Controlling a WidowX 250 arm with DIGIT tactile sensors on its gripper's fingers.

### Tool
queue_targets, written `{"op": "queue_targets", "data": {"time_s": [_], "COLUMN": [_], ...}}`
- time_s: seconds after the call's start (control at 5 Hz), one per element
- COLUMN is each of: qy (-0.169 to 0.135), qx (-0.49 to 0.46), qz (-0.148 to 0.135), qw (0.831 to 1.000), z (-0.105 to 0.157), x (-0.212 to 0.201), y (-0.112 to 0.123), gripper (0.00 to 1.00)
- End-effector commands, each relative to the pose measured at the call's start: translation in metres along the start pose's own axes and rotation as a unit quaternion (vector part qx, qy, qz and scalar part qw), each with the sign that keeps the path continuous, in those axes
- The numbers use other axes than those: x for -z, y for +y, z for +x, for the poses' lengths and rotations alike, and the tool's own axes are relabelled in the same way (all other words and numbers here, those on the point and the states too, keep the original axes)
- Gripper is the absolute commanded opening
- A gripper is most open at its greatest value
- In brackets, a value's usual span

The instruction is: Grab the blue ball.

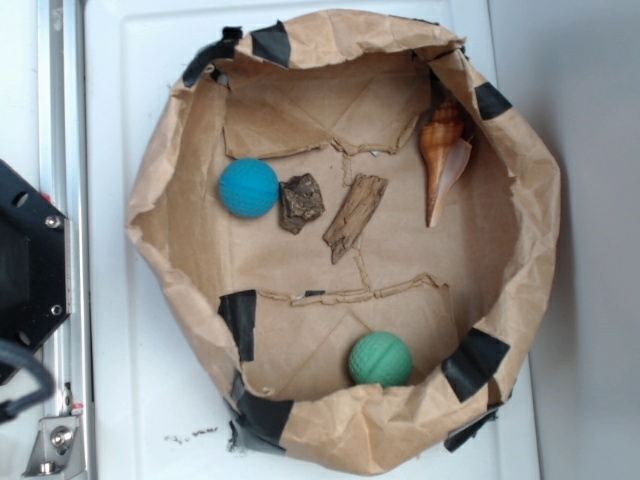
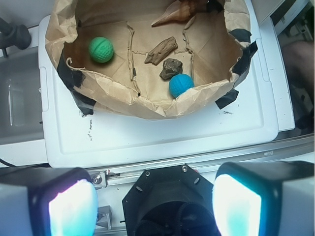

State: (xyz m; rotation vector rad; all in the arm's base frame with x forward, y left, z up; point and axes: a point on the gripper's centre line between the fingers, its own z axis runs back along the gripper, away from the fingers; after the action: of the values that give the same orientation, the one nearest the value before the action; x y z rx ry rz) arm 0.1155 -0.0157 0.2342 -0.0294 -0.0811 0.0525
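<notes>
A small round turquoise-blue ball [image 1: 248, 188] with a finely textured matte surface lay on the floor of a crumpled brown paper basin [image 1: 160, 180] patched with black tape, which sat on a white plastic surface [image 1: 130, 400]. The ball rested near the basin's wall, just beside a dark chunky piece of bark [image 1: 301, 203], the two almost touching. Next to the bark lay a longer, paler strip of wood [image 1: 355, 216], and farther along a tan spiral seashell [image 1: 441, 150] leaned against the paper wall. A green textured ball [image 1: 380, 359] of similar size sat well apart, at the opposite side of the basin. In the wrist view the gripper [image 2: 155, 204] hung outside the basin, over the edge of the white surface, its jaws spread wide apart and holding nothing, with the blue ball [image 2: 180, 85] visible just inside the nearest paper wall.
</notes>
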Motion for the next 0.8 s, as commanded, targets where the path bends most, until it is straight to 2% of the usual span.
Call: {"op": "queue_targets", "data": {"time_s": [0.0,0.4,0.6], "qy": [0.000,-0.006,-0.013], "qx": [0.000,0.006,0.049], "qz": [0.000,0.001,-0.007], "qw": [1.000,1.000,0.999], "z": [0.000,0.089,0.115], "x": [0.000,0.029,0.044], "y": [0.000,0.021,0.023], "gripper": [1.00,1.00,1.00]}}
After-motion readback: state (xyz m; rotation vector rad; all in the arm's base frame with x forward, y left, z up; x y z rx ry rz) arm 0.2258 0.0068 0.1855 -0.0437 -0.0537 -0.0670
